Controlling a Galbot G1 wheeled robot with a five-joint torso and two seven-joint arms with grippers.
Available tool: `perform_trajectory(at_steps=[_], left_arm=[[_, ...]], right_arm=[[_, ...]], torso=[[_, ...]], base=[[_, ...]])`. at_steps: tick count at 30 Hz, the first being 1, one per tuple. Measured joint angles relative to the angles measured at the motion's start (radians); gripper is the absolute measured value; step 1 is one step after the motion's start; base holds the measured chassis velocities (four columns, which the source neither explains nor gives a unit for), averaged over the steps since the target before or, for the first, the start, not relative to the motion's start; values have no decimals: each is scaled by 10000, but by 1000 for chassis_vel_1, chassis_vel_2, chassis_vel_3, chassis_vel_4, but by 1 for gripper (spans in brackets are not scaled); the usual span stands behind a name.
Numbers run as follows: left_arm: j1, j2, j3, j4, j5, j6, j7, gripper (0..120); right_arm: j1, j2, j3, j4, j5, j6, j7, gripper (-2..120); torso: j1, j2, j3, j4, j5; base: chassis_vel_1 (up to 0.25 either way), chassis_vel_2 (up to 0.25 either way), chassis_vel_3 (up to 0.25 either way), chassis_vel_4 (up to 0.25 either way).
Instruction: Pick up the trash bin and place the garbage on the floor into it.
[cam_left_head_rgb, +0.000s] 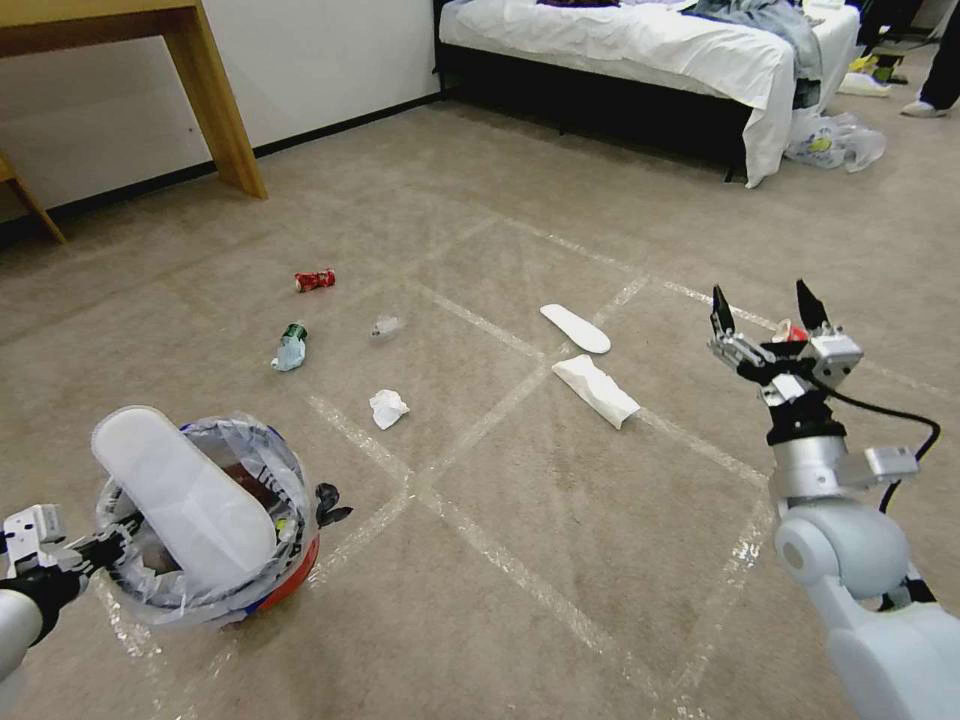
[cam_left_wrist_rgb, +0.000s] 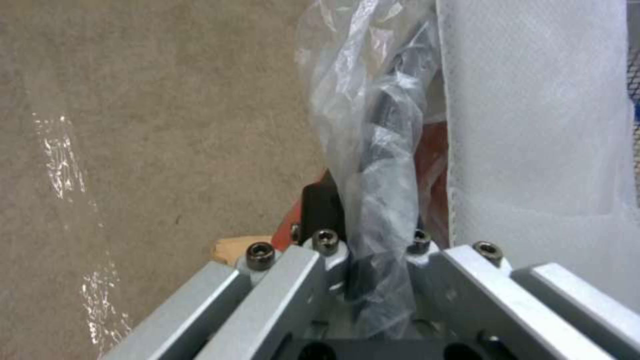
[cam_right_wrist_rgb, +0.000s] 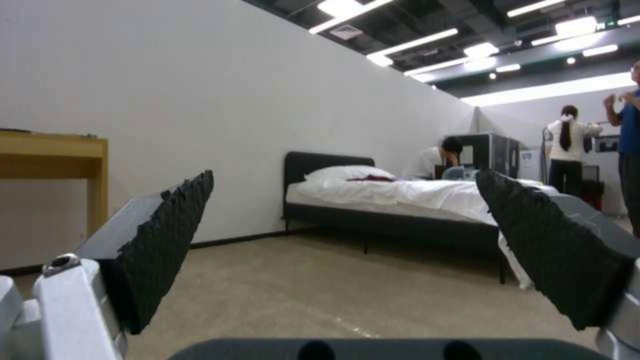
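Gripping the trash bin (cam_left_head_rgb: 215, 520): left pincer (cam_left_head_rgb: 105, 548).

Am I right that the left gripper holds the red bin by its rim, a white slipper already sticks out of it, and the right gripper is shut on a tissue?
Not quite. The right gripper is open and empty, raised above the floor; the right wrist view shows its fingers spread with nothing between. The rest holds: the left gripper grips the trash bin at its rim, with a white slipper sticking out.
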Motion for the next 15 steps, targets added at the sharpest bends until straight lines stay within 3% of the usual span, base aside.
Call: perform_trajectory(at_steps=[15], left_arm=[[168, -181, -88, -19, 124, -1, 173, 1]], right_arm=[[46, 706, -291, -273, -308, 85, -155, 100]], torso=[[0, 0, 0, -1, -1]], base=[[0, 0, 0, 0]])
